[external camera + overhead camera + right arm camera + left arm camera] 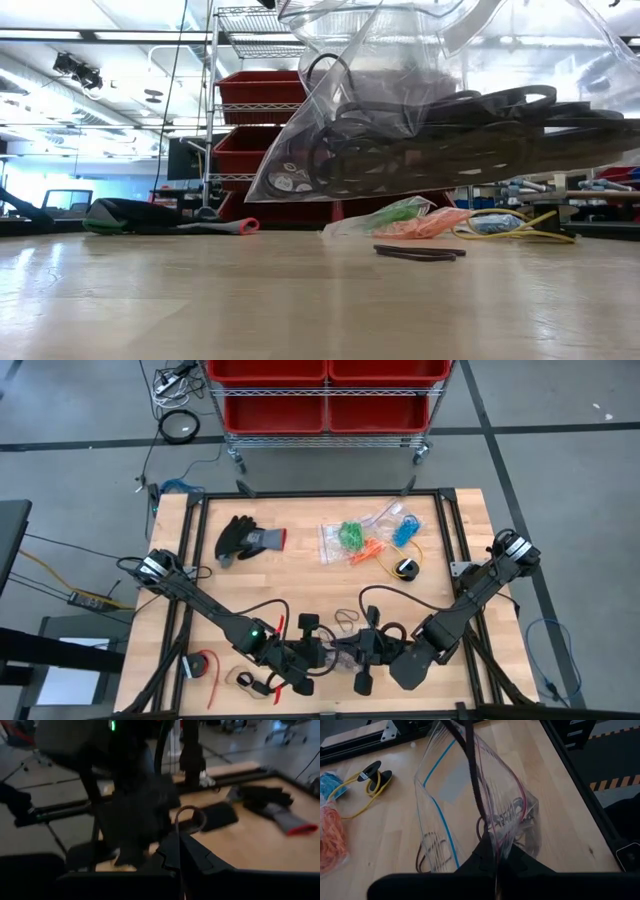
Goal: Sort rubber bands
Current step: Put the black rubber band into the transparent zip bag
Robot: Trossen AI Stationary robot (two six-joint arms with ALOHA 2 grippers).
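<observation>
From above, my left gripper [318, 656] and right gripper [352, 652] meet just beside the black rubber bands [347, 619] on the table [300, 575]. Low down, the clear bag [440, 110] (dark bands inside) hangs over them. My left wrist shows closed fingers pinching the bag; my right wrist, closed fingers pinching a dark rubber band.

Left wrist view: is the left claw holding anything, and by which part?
Yes. The left claw is shut on the clear zip bag holding black rubber bands, pinching the thin plastic at its edge; the bag hangs lifted above the table.
</observation>
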